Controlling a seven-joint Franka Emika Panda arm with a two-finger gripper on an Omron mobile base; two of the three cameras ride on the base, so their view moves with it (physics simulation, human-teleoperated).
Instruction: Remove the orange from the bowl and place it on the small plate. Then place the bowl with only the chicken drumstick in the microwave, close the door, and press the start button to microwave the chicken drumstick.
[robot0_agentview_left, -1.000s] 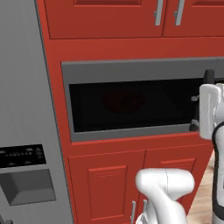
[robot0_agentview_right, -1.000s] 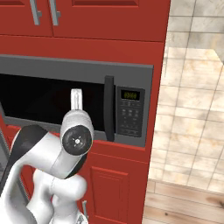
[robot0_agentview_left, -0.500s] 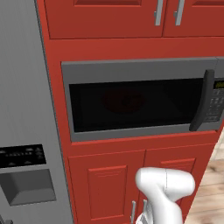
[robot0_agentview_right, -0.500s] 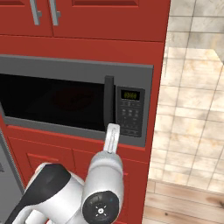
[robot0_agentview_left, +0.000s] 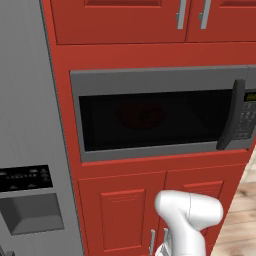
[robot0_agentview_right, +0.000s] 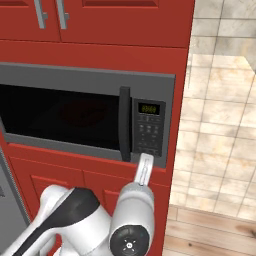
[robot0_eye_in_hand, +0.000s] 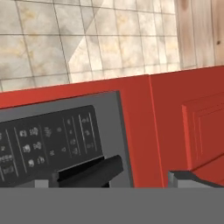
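While hanging released and wide, with nothing between the tips, aims the two-finger pincer (robot0_eye_in_hand: 113, 180) at the dark keypad panel (robot0_eye_in_hand: 48, 140) in the lower left of the hand view, just beside the long curved dark handle (robot0_eye_in_hand: 89, 171). Suits a poke rather than a grasp, judging by the task: a start button to press, nothing to carry.

Finds the wide grey-framed door with dark window (robot0_agentview_left: 150, 145) shut flush in the large grey built-in microwave (robot0_agentview_left: 150, 77), across the middle of the left base view. Shows the wide shallow glossy red bowl (robot0_agentview_left: 142, 114) as a dim red glow behind the glass, upper middle of the window, so apparently stowed inside for heating. Cannot tell through the dark pane what lies in it.

In the right base view, brings the slim end of the white arm (robot0_agentview_right: 132, 210) up to just under the keypad, lower centre, below the small green display (robot0_agentview_right: 148, 107). Reads as the final step, the button press. Cannot tell whether the press is made yet.
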